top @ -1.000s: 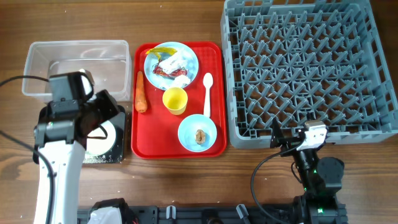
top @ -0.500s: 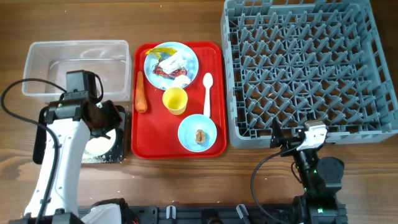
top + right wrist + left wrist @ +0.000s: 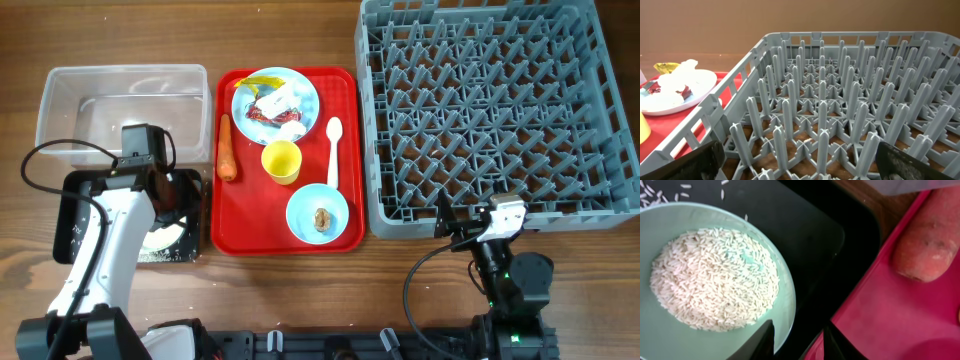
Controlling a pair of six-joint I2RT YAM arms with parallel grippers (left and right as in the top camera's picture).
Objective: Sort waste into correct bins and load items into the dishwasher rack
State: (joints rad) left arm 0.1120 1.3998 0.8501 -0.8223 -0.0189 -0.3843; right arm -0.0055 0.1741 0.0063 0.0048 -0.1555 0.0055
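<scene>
Left gripper [image 3: 797, 341]: positioned low over the black tray [image 3: 805, 230]. Its fingers stand a narrow gap apart and straddle the rim of the rice bowl [image 3: 660, 335]. 1 finger is over the bowl's inside and the other is outside, with dark tray showing between the rim and the outer finger. The jaws are not closed on the rim.

The rice bowl rests in the black tray and holds white rice [image 3: 715, 280]. A few loose grains [image 3: 685, 186] lie on the tray floor beside it.

The clear tub [image 3: 60, 110] stands just behind the black tray.

Red tray [image 3: 250, 220]: located between the bins and the rack [image 3: 368, 130]. It carries:
- the carrot [image 3: 927, 235] along its left edge
- the plate [image 3: 308, 100], with wrappers [image 3: 258, 114], tissue [image 3: 291, 129] and a yellow scrap [image 3: 265, 80]
- the yellow cup [image 3: 281, 161]
- the spoon [image 3: 333, 150]
- a 2nd bowl [image 3: 300, 205] holding the brown lump [image 3: 321, 218]

Right gripper [image 3: 805, 165]: jaws wide apart, holding nothing, facing across the rack's pegs toward its far wall.
</scene>
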